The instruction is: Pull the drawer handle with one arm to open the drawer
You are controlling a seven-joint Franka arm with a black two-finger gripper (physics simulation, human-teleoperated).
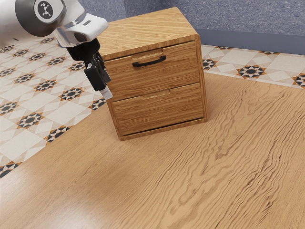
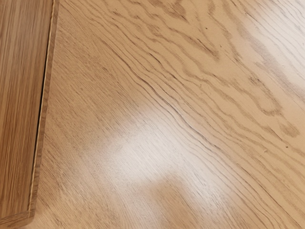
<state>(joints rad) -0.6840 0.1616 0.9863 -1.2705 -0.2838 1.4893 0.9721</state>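
A wooden cabinet (image 1: 143, 33) with two drawers stands on the wood floor in the exterior view. The upper drawer (image 1: 176, 71) carries a black bar handle (image 1: 149, 60); the lower drawer (image 1: 157, 109) has none that I can see. Both drawer fronts lie flush with the cabinet. My gripper (image 1: 106, 91) hangs at the cabinet's front corner on the exterior view's left, pointing down, level with the upper drawer and well short of the handle. It holds nothing. In the wrist view a cabinet panel (image 2: 19, 109) runs along one side, with floor beneath my hand.
The cabinet sits where patterned tiles (image 1: 33, 95) meet a wide stretch of wood floor (image 1: 200, 176). A dark wall base (image 1: 248, 38) runs behind the cabinet. Open floor lies in front of the drawers.
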